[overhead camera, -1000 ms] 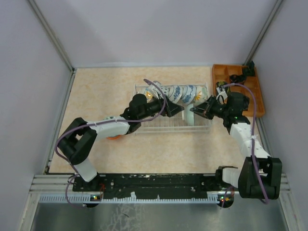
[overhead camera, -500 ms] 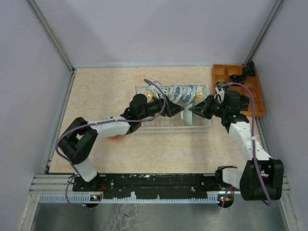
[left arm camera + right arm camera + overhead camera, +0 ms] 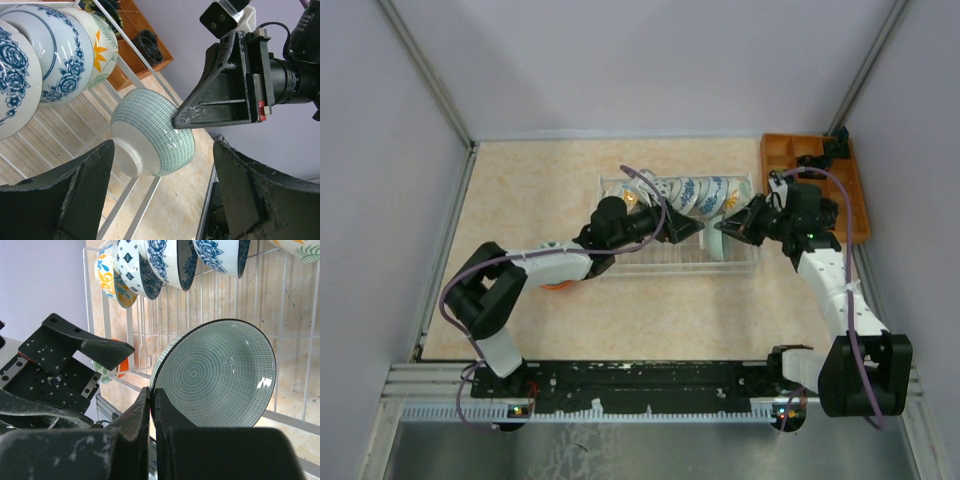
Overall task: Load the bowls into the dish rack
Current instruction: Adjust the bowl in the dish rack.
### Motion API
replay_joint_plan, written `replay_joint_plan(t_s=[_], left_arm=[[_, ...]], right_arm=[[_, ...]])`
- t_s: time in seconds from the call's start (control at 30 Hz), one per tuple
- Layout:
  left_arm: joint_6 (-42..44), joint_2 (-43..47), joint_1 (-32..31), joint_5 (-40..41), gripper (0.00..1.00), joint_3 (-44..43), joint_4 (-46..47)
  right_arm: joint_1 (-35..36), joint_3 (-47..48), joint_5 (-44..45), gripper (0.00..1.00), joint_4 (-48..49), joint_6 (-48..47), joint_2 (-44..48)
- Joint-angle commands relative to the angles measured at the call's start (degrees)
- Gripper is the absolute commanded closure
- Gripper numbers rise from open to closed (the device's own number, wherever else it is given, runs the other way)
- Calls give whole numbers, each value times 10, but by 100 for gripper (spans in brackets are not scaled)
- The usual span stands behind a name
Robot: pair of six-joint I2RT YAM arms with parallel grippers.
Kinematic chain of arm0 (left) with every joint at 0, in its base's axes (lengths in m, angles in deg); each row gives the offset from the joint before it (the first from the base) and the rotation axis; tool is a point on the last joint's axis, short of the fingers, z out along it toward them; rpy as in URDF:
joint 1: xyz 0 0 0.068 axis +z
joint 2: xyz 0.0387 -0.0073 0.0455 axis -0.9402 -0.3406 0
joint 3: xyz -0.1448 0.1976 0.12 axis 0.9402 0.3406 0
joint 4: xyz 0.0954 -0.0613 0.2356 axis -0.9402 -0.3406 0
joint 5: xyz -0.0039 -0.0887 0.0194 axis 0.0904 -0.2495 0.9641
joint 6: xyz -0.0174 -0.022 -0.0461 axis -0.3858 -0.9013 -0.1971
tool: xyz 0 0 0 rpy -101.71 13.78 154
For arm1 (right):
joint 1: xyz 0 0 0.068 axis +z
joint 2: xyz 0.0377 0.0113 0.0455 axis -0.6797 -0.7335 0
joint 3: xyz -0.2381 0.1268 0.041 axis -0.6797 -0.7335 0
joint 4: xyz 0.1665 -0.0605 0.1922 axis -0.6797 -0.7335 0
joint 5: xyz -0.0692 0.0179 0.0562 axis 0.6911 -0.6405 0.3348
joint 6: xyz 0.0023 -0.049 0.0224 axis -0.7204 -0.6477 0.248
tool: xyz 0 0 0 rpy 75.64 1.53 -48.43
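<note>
My right gripper (image 3: 730, 228) is shut on the rim of the green-patterned bowl (image 3: 715, 240). It holds the bowl on edge over the right end of the pale wire dish rack (image 3: 620, 264). In the right wrist view the fingers pinch the rim (image 3: 152, 390) and the bowl's inside (image 3: 220, 375) faces the camera. My left gripper (image 3: 692, 227) is open and empty, just left of that bowl, its jaws apart on either side of the bowl's foot (image 3: 152, 132). Several blue-patterned bowls (image 3: 695, 195) stand in a row along the rack's far side.
An orange wooden compartment tray (image 3: 820, 190) with black items (image 3: 825, 152) lies right of the rack. Something orange (image 3: 555, 283) shows under my left forearm, outside the rack's left near corner. The rack's raised wires (image 3: 135, 192) run below both grippers.
My right gripper has turned a little in place with the bowl still in its grip. My left gripper has barely moved.
</note>
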Motion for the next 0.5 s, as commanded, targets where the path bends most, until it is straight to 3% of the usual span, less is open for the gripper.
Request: replay_joint_plan(t_s=[0.0,0.47], left_arm=[[-4,-17,-6,-4,14,2,31],[-26,-96,-10,-1,19,51,206]], right_arm=[[6,-11,-30,100,35,2,14],[1,-51,-40,100,85,-22,-7]])
